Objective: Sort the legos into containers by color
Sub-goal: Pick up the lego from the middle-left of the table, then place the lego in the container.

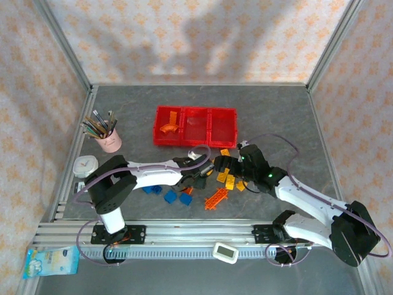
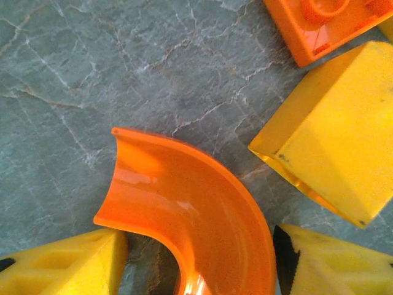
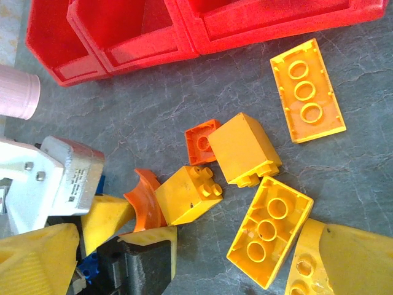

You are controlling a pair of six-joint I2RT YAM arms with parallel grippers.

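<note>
Beyond the spread right end effector (image 1: 222, 165), the leftmost container (image 1: 169, 109) holds one curved orange lego (image 1: 167, 128).

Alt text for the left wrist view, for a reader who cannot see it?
A curved orange brick lies on the grey table between the left gripper's yellow fingertips. A yellow brick and another orange brick lie at the upper right.

The curved orange lego (image 2: 202, 227) is glossy, smooth plastic, the yellow fingertips (image 2: 338, 141) matt and grainy; the worktop (image 2: 123, 74) looks like matt veined stone.
</note>
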